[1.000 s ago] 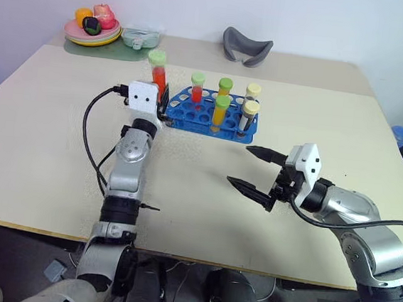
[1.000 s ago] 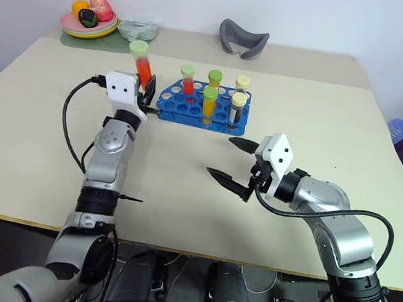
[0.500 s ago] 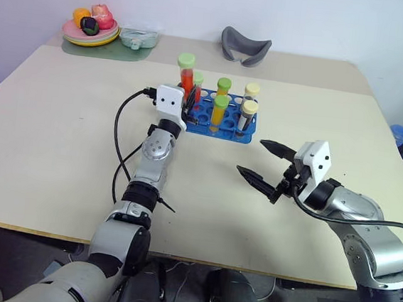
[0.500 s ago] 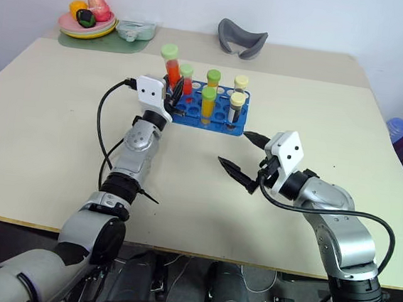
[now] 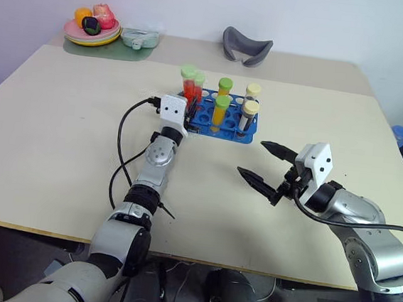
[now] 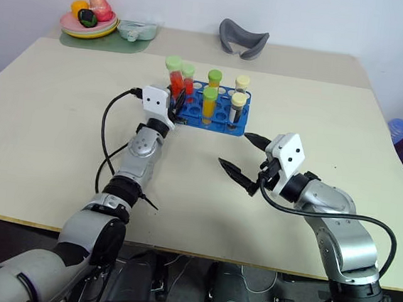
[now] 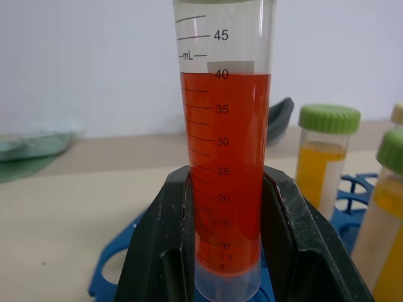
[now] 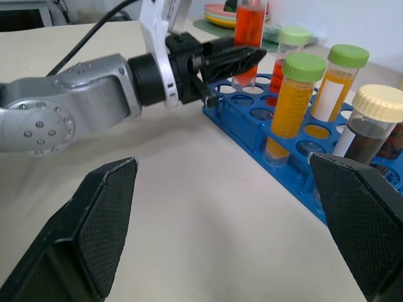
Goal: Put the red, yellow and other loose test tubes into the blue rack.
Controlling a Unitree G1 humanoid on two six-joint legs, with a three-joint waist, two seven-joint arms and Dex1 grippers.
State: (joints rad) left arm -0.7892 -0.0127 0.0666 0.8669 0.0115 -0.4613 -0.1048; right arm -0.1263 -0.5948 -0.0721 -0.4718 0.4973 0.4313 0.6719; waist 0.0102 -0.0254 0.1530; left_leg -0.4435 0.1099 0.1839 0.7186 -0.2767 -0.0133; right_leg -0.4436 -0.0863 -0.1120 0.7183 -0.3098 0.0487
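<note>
My left gripper (image 5: 189,109) is shut on a red test tube (image 5: 188,85) with a pale green cap and holds it upright over the left end of the blue rack (image 5: 229,135). In the left wrist view both black fingers (image 7: 165,251) clamp the red tube (image 7: 227,151) near its cone tip, just above a rack hole. Whether the tip sits in a hole is hidden. The rack also holds a second red tube (image 5: 199,80), two yellow-orange tubes (image 5: 220,111) and two cream-capped dark tubes (image 5: 248,114). My right gripper (image 5: 251,157) hangs open above the table in front of the rack's right end.
A plate of fruit (image 5: 92,30) and a pale green dish (image 5: 139,39) sit at the table's far left corner. A grey curved object (image 5: 246,47) lies at the far edge, behind the rack. A black cable (image 5: 121,150) loops beside my left arm.
My left gripper has carried the red tube to the right and down, from beside the rack's left end to over its left holes. The right gripper has stayed open in place.
</note>
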